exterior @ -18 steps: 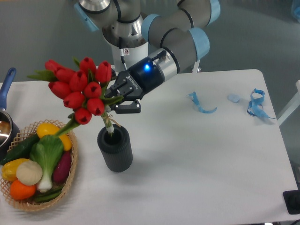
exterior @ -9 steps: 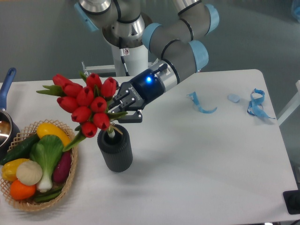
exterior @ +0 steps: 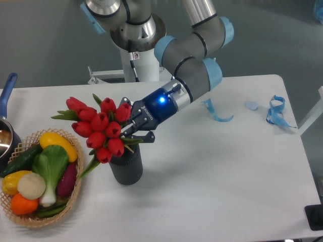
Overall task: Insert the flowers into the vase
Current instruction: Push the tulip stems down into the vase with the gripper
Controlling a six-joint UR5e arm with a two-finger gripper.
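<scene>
Flowers (exterior: 101,128) sit tilted left over the vase (exterior: 125,167), stems hidden at its mouth, a leaf hanging toward the basket (exterior: 75,191) just left. Vase stands upright near the table's (exterior: 227,191) front left. Behind, the gripper (exterior: 132,130) has its fingers clamped on the bunch.

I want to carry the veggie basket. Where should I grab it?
Probably by the woven rim of the wicker basket, from its bare right side. It is shallow and heaped with vegetables, so keep it level. No handle shows.
</scene>
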